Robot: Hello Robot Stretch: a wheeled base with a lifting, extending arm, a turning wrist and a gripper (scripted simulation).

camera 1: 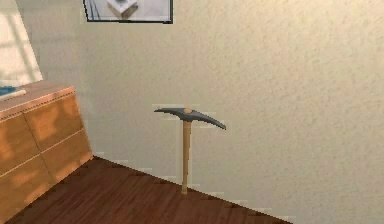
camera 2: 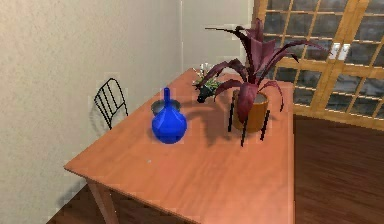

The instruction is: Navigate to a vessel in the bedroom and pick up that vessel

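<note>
Blue all over, round in the belly and narrow at the neck, the vessel [camera 2: 168, 122] stands upright on a wooden worktop [camera 2: 200, 175], toward that worktop's left side in the arm side view. Just to its right, a plant [camera 2: 255, 60] with long dark red leaves sits in an orange pot on a black wire stand, close to the vessel but apart from it. Farther back on the worktop lies a small cluster of greenish and dark bits [camera 2: 205, 82], too small to name. A black wire chair [camera 2: 110, 100] stands at the worktop's left edge, against a pale wall, and a wooden door with many glass panes [camera 2: 330, 60] fills the far right above a dark wood floor [camera 2: 340, 170]. How the jaws stand cannot be told, nor where the vessel lies relative to them. In the forward view a pickaxe [camera 1: 185, 150] leans upright against a cream wall [camera 1: 290, 90], its head dark grey and its handle pale wood; a wooden dresser [camera 1: 40, 140] runs along the left, and the lower edge of a framed picture [camera 1: 128, 10] hangs at the top.
</note>
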